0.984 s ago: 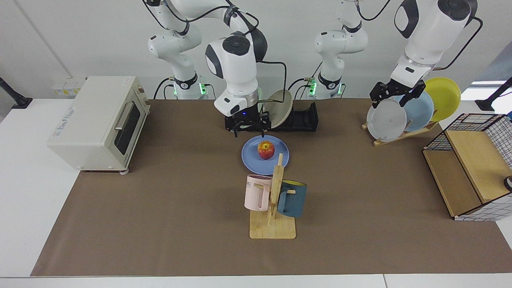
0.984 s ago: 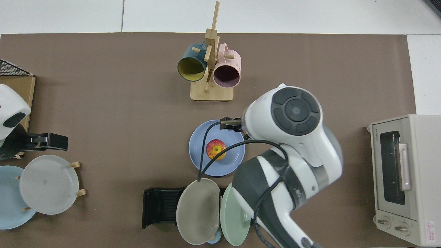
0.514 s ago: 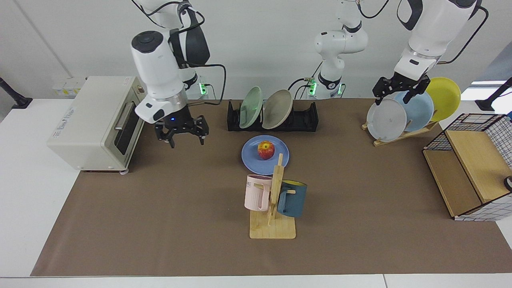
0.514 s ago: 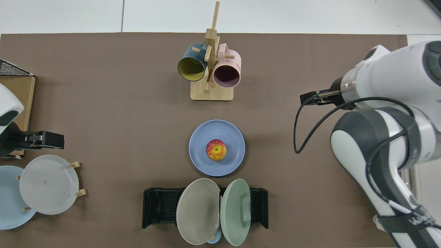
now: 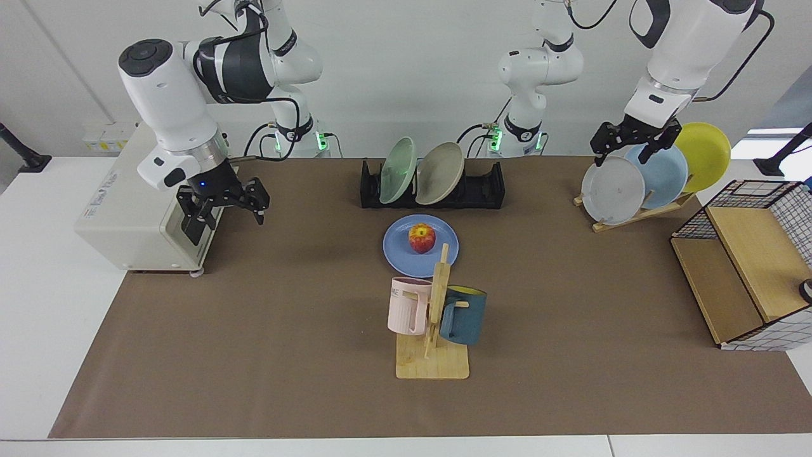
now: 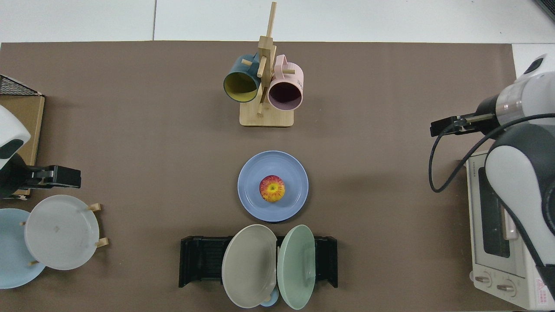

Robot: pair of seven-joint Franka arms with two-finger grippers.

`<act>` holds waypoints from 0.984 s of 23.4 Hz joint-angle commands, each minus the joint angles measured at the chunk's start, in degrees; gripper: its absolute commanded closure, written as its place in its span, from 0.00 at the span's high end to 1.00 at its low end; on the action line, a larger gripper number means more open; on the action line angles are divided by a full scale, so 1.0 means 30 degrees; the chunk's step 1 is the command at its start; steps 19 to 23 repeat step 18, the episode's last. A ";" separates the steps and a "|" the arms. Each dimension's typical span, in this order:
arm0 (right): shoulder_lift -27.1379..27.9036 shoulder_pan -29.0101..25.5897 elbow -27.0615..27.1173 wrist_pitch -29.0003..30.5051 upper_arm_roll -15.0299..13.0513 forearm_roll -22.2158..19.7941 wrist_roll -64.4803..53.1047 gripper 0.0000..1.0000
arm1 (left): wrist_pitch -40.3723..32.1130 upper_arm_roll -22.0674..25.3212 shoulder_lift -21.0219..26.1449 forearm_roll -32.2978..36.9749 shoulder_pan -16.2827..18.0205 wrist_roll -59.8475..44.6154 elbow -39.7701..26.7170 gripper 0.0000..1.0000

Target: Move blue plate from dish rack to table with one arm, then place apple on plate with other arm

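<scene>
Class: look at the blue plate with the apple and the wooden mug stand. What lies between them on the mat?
Nothing: in the top view bare brown mat separates the blue plate from the mug stand.

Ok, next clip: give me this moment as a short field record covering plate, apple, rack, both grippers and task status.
blue plate: flat on the table, in front of the dish rack
apple: resting on the blue plate, near its middle
dish rack contents: green plate and beige plate, both leaning in slots
right gripper: open, empty, in front of the toaster oven
left gripper: open, empty, above the wooden plate rack
task status: both steps look done
</scene>
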 commanded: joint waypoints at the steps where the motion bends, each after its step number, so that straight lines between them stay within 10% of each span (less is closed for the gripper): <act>1: -0.1029 -0.0686 0.0154 -0.1663 0.0251 0.0128 0.0858 1.00 | -0.0426 -0.0002 -0.0003 0.0091 -0.0054 0.0072 0.0252 1.00; 23: -0.1737 -0.0687 -0.0170 -0.3128 0.0251 -0.0078 0.1858 1.00 | -0.0426 -0.0002 -0.0003 0.0091 -0.0054 0.0072 0.0281 1.00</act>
